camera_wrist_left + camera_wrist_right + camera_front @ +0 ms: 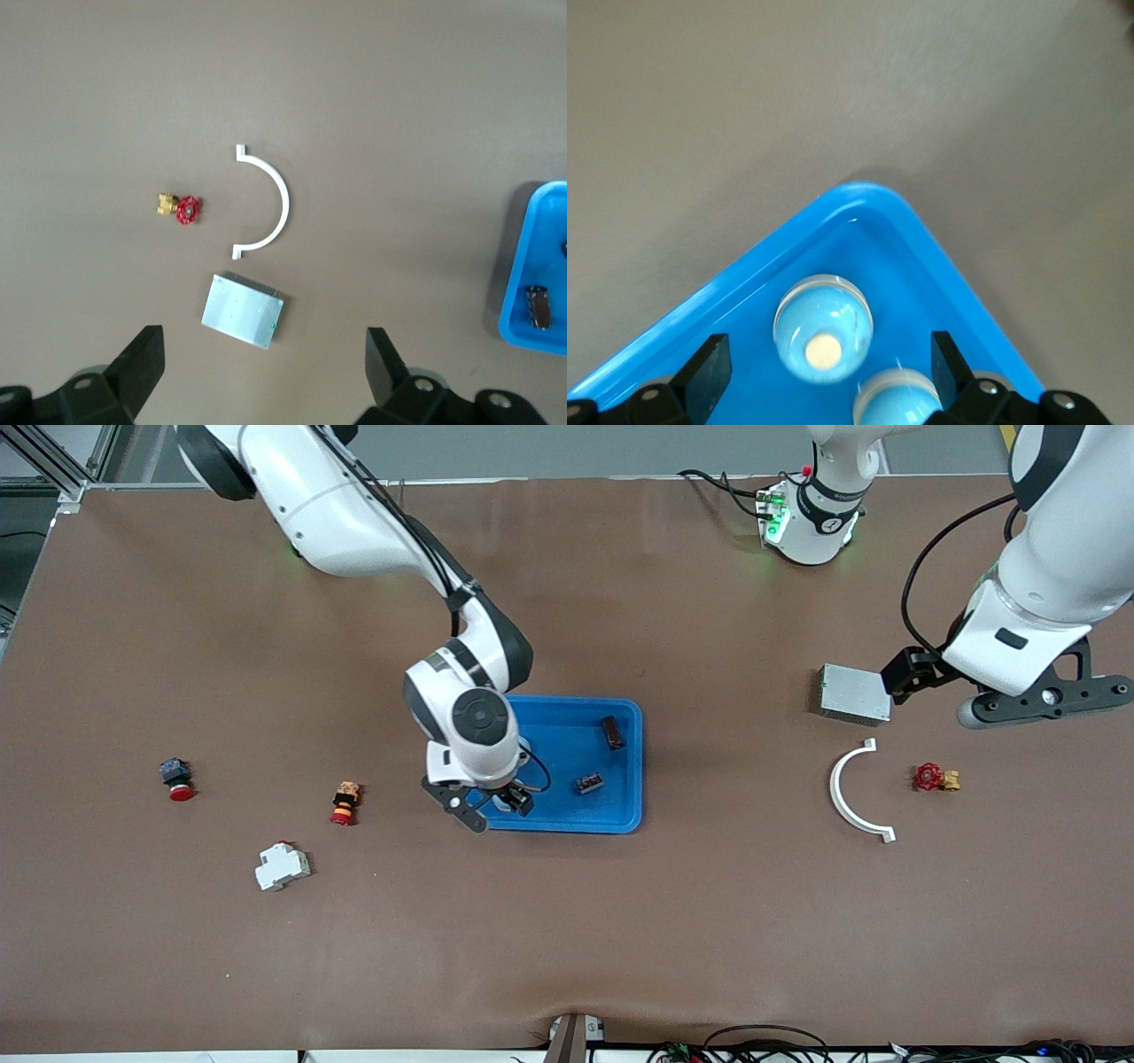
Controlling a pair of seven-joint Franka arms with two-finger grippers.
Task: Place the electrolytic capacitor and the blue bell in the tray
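Note:
The blue tray lies mid-table. A dark brown electrolytic capacitor lies in it, with a small dark part nearer the front camera. My right gripper is open over the tray corner at the right arm's end. In the right wrist view, between its fingers, lies the blue bell on the tray floor, with a second blue round piece beside it. My left gripper is open and empty over the table beside the grey box; it is still moving slowly.
A grey metal box, a white curved piece and a red valve lie at the left arm's end. A red pushbutton, an orange-red button and a white breaker lie at the right arm's end.

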